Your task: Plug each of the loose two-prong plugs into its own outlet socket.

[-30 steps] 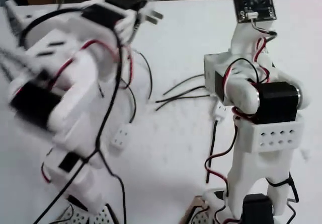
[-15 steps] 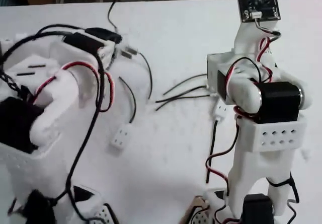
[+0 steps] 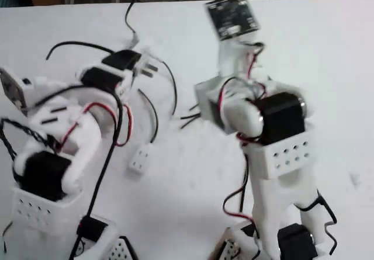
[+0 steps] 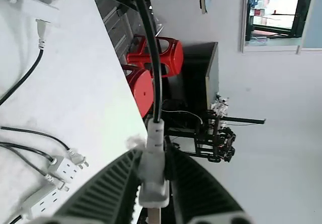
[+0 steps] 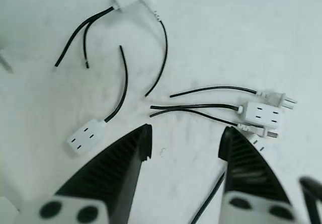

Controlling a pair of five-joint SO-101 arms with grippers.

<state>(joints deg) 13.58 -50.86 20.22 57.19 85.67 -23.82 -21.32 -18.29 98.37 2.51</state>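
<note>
Surface: white tabletop [image 3: 193, 178] strewn with black cords.
Left gripper [image 4: 152, 156]: clamped on a white two-prong plug [image 4: 153, 189] over the table's far side.
Right gripper [image 5: 183, 146]: spread wide, holding nothing, above a white block outlet socket [image 5: 86, 133].
Room: red plastic stools [image 4: 151, 63], pale wall, window [image 4: 274, 7].

A plug [image 3: 142, 68] sits clamped between the left gripper's [image 4: 152, 156] fingers [image 4: 108, 189] over the counter's [image 3: 327, 49] far left part. One socket [image 3: 140, 158] lies on the counter between the two arms. A second socket [image 5: 260, 114] lies just beside a loose plug [image 5: 274, 99]; the right gripper [image 5: 187, 130] hangs spread above the counter between both sockets.
</note>
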